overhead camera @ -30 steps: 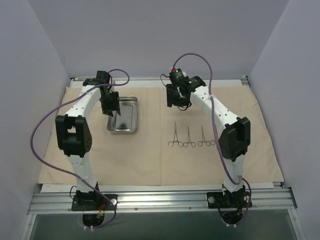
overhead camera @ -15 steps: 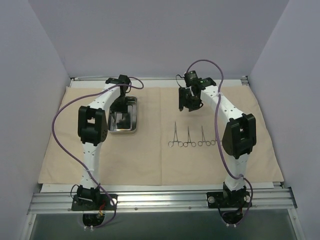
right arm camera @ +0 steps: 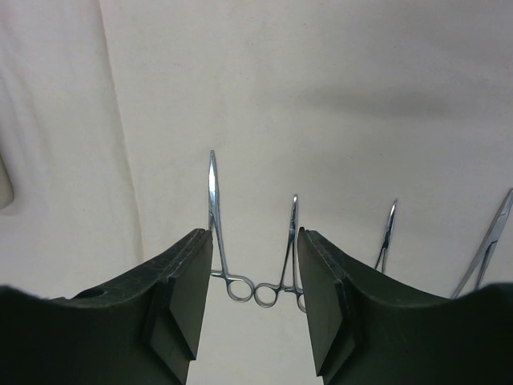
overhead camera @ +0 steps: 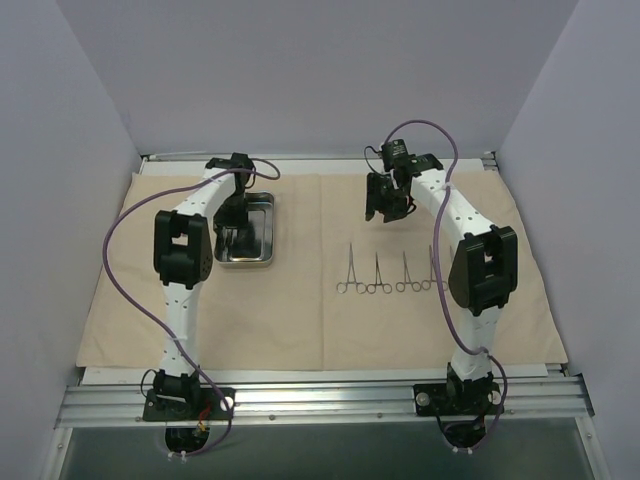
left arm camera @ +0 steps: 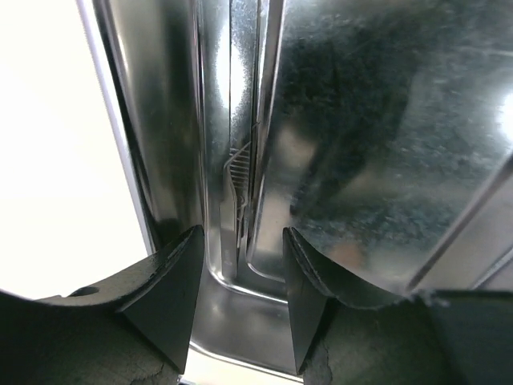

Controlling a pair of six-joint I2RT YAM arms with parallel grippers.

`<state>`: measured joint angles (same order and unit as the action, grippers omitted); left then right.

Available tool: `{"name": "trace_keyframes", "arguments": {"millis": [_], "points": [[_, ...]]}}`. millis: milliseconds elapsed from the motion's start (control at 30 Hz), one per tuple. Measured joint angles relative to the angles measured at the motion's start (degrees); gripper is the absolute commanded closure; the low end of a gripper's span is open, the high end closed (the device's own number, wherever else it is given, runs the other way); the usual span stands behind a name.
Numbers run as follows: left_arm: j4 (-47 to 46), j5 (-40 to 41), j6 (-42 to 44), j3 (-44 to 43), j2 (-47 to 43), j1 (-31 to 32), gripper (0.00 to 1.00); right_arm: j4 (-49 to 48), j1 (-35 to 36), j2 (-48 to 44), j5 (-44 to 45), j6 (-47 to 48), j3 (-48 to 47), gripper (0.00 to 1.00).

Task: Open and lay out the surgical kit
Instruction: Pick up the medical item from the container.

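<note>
The beige cloth wrap lies spread flat over the table. The steel tray sits on its back left part. My left gripper hangs low over the tray, open. In the left wrist view its fingers stand apart over the tray's shiny floor, holding nothing. Several silver forceps lie in a row on the cloth, right of centre. My right gripper hovers just behind that row, open and empty. In the right wrist view the forceps lie on the cloth below the gripper.
The right arm's cable covers part of the rightmost forceps in the top view. Grey walls close in the table on three sides. A metal rail runs along the near edge.
The left arm's elbow swung right and its gripper settled over the tray. The right gripper shifted right and slightly nearer the forceps row. Both grippers' openings look unchanged.
</note>
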<state>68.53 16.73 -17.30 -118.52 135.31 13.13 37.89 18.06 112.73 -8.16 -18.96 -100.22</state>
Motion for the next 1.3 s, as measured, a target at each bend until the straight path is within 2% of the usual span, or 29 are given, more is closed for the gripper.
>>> {"name": "trace_keyframes", "arguments": {"millis": [233, 367, 467, 633, 833, 867, 1133, 1300], "points": [[-0.61, -5.11, 1.11, 0.83, 0.79, -2.29, 0.48, -0.07, 0.02, 0.00, -0.33, 0.00, 0.00, 0.53], [-1.01, -8.13, 1.88, 1.09, 0.79, -3.02, 0.57, -0.20, 0.02, 0.00, -0.74, -0.02, 0.00, 0.53], [-1.44, -10.51, 2.60, 1.51, 0.79, -3.39, 0.59, -0.44, 0.02, 0.00, -1.31, -0.07, 0.00, 0.52], [-1.68, -13.94, 3.37, 1.81, 0.79, -3.89, 0.75, -0.46, 0.02, 0.00, -1.84, -0.46, 0.00, 0.52], [-1.62, -14.91, 4.13, 1.66, 0.79, -3.89, 0.90, -0.50, 0.42, -0.02, -1.95, -0.79, 0.00, 0.52], [-1.55, -14.91, 4.20, 1.60, 0.79, -3.89, 0.97, -0.57, 0.46, -0.02, -1.95, -0.90, 0.00, 0.52], [-1.01, -17.27, 4.17, -0.83, 0.66, -3.85, 0.98, -0.94, 1.90, -0.72, -2.49, -1.36, 0.02, 0.50], [-1.36, -23.96, 2.67, -1.44, -2.40, -3.85, 0.98, -3.13, 2.54, -1.09, -7.65, -1.44, 0.15, 0.51]]}}
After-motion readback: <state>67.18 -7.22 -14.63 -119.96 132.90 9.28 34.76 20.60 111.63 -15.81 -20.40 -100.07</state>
